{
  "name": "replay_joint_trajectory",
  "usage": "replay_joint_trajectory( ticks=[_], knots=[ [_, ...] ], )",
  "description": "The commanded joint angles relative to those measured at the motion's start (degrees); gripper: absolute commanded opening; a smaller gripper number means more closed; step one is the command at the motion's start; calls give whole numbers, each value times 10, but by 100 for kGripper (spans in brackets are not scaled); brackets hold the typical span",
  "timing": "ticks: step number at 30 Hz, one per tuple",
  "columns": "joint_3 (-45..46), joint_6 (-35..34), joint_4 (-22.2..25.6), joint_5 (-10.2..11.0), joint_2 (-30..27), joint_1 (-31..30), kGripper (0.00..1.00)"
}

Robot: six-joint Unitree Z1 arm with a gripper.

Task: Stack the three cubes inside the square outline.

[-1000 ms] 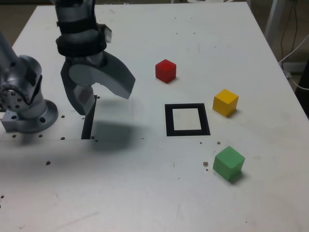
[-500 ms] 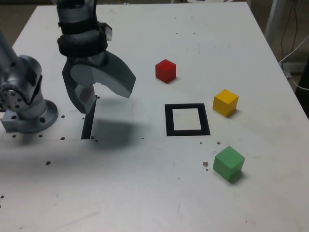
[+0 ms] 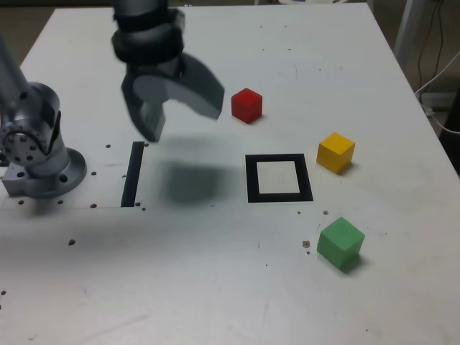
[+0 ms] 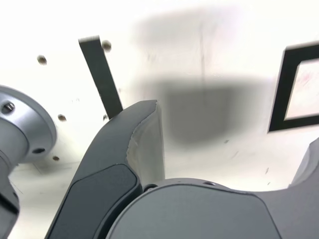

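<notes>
Cubes hadn't budged since the earlier frame: red cube (image 3: 246, 106) sat beyond the square outline (image 3: 279, 197), near its far-left corner in the exterior view. Yellow cube (image 3: 336, 152) was just off its exterior view's right side, green cube (image 3: 341, 242) nearer the camera and further to that view's right. All three were on the table (image 3: 215, 287), apart from each other, outside the outline.

What changed was my gripper (image 3: 187, 126): I had it shifted to the exterior view's right and higher in that picture, now blurred. Jaws were wide, nothing between them, above the table. Its shadow (image 3: 192, 180) slid right in that view too, and the far end of the black tape strip (image 3: 132, 176) came out from behind a finger. Arm base (image 3: 47, 172) stayed put
</notes>
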Motion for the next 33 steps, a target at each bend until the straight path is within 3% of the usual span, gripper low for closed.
replay_joint_trajectory(
  ticks=[1, 8, 13, 19, 26, 33],
  knots=[
    [-26, 18, 15, 10, 15, 19, 100],
    [-97, 78, 33, 27, 68, 93, 100],
    [-137, 67, 37, 26, 101, 138, 100],
    [-165, -23, 43, 12, 127, 162, 100],
    [-180, -139, 18, 1, 170, 165, 99],
    [-199, -200, 9, 6, 227, 180, 98]
  ],
)
